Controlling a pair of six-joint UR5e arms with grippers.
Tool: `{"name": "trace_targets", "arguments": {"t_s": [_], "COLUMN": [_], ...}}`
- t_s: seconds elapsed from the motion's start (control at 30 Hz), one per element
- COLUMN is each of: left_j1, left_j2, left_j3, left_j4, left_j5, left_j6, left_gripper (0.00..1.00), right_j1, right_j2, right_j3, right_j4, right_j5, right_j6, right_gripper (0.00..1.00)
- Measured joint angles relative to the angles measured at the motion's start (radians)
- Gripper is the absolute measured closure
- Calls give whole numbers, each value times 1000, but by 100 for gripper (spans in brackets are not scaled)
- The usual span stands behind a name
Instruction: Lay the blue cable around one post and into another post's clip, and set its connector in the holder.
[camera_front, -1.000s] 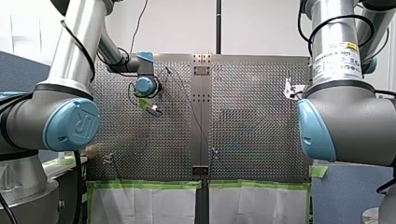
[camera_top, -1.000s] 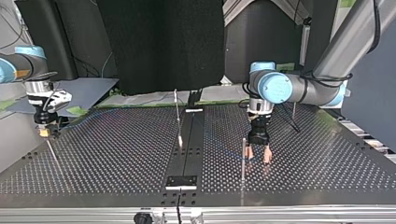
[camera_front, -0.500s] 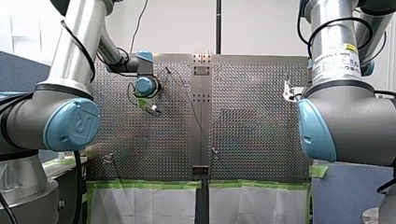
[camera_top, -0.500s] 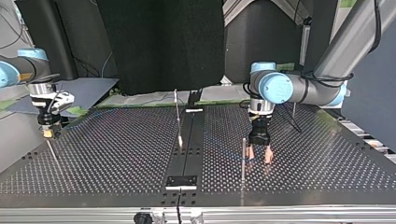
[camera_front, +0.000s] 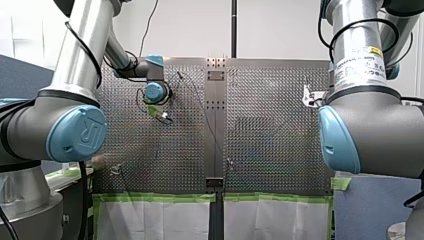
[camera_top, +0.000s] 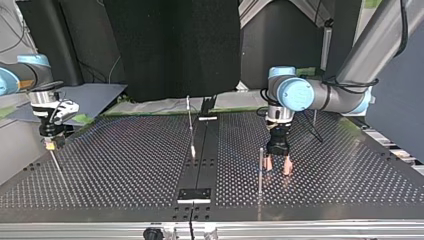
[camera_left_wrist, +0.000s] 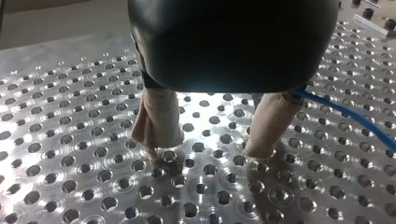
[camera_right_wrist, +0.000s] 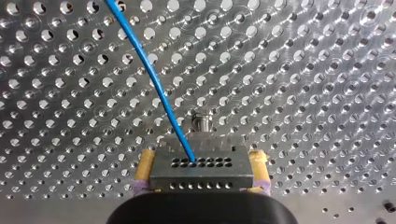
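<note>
My right gripper (camera_right_wrist: 201, 159) is clamped on the grey connector (camera_right_wrist: 201, 171), with yellow pads (camera_right_wrist: 145, 164) on its 2 short sides. That leaves the front face free, so the blue cable (camera_right_wrist: 154, 79) runs out toward 11 o'clock over the perforated table (camera_right_wrist: 327, 70). A small metal peg (camera_right_wrist: 201, 122) stands just ahead of the connector. In the top view this arm works at the table's 9 o'clock edge.

My left gripper (camera_left_wrist: 208, 150) has its 2 beige pads (camera_left_wrist: 161, 116) spread and empty, tips down at the plate. The cable passes just outside 1 pad. It is probably poised to guide slack toward the thin post (camera_top: 260, 167), at its 9 o'clock in the top view. The routing looks not yet done.
</note>
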Motion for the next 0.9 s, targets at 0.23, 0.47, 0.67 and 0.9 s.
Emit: {"name": "trace_targets", "arguments": {"t_s": [0.23, 0.47, 0.67, 0.9], "left_j1": [0, 0, 0, 0], "left_j2": [0, 0, 0, 0], "left_j3": [0, 0, 0, 0], "left_j4": [1, 1, 1, 1], "left_j5": [0, 0, 0, 0], "left_j6": [0, 0, 0, 0], "left_gripper": [2, 2, 2, 2], "right_j1": [-2, 0, 1, 1], "right_j2": [0, 0, -1, -1], "right_j3": [-3, -2, -2, -2], "right_j4": [2, 3, 4, 4], "right_j5": [1, -1, -2, 0], "right_j6": [-2, -2, -5, -8], "right_gripper": [100, 100, 100, 60]}}
